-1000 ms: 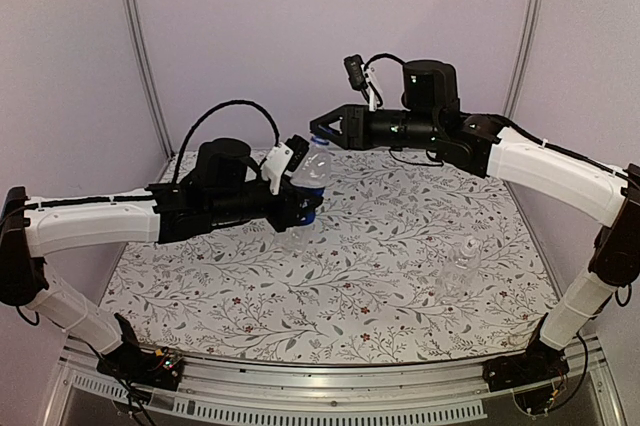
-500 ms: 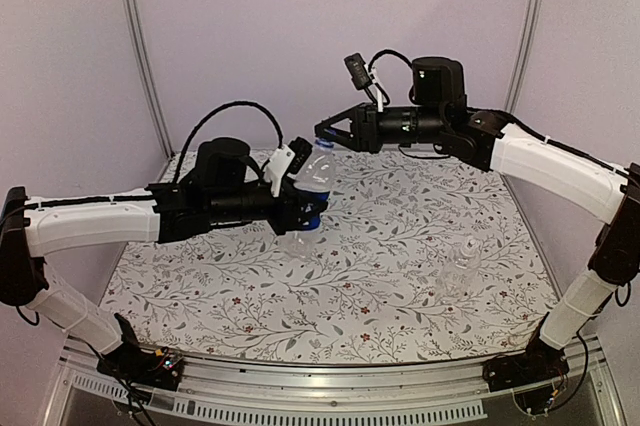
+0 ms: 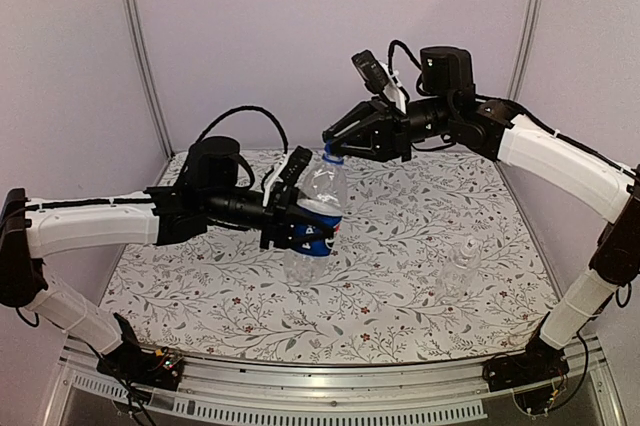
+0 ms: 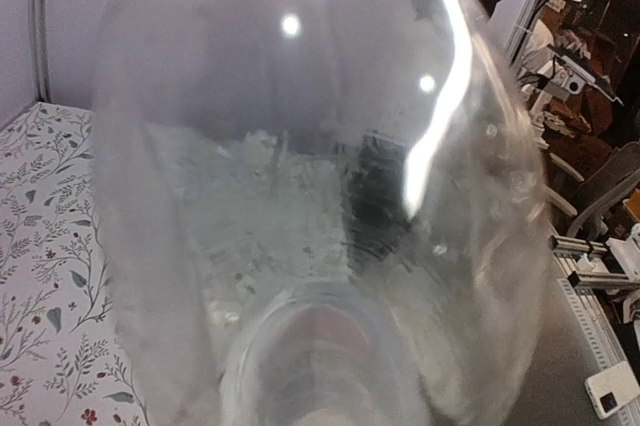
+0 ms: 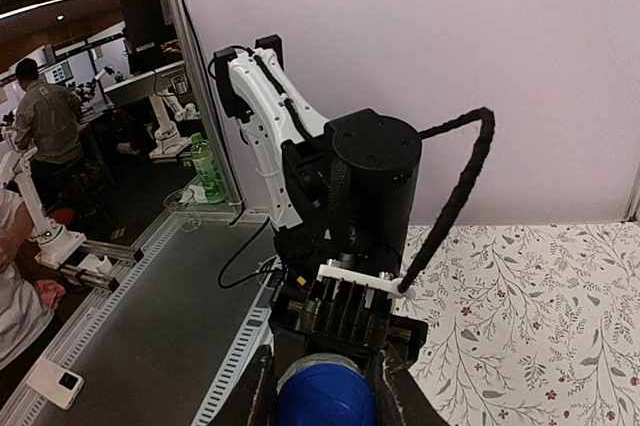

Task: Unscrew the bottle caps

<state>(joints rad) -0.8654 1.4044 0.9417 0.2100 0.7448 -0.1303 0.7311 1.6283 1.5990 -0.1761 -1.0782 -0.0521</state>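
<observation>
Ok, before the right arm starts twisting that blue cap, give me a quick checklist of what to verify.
1. Hold: left gripper clamped around the labelled bottle at its label: ok.
2. That bottle near upright: ok.
3. Alignment: blue cap sits between the right gripper fingers: ok.
4. Those fingers pressing firmly on the cap: cannot tell.
5. Bottle base resting on the table: no.
6. The unlabelled bottle stands apart from both arms: ok.
</observation>
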